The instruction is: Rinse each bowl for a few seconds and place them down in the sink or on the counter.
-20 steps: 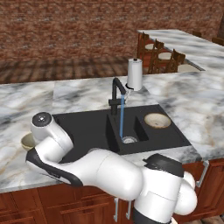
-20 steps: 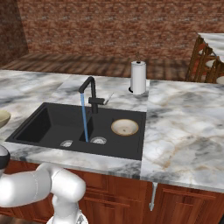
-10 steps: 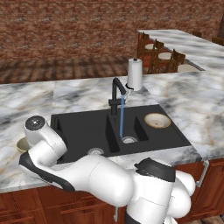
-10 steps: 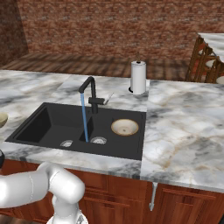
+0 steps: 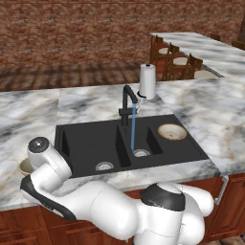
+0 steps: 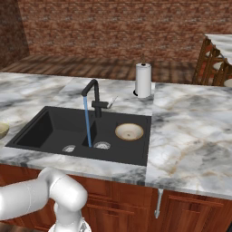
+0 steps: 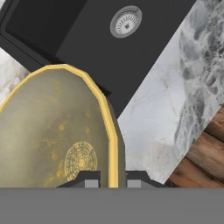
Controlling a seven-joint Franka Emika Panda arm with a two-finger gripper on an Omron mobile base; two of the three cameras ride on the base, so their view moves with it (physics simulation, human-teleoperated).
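Observation:
My gripper [image 7: 113,179] is shut on the yellow-edged rim of the olive-tan bowl [image 7: 52,131], one fingertip inside the rim and one outside. That bowl sits at the counter's left, beside the sink's left basin [image 7: 87,39], and peeks out behind my arm as the olive-tan bowl [image 5: 24,166] and at the picture's edge as the olive-tan bowl [image 6: 2,130]. The cream-rimmed bowl [image 5: 172,131] [image 6: 129,132] lies upright in the right end of the black sink [image 5: 86,143] [image 6: 45,127]. A blue stream of water [image 5: 133,125] [image 6: 87,122] falls from the black faucet [image 5: 127,98] [image 6: 92,94].
A white paper-towel roll [image 5: 147,81] [image 6: 143,80] stands behind the sink. The marble counter [image 5: 28,110] [image 6: 190,127] [image 7: 166,96] stretches both ways. Wooden chairs [image 5: 177,62] line a second counter at the back right. Brown cabinet wood [image 7: 201,153] shows under the counter's edge.
My arm has sunk a little and shifted left over the counter's left end. The olive-tan bowl has moved a little lower with my gripper, and the water keeps running.

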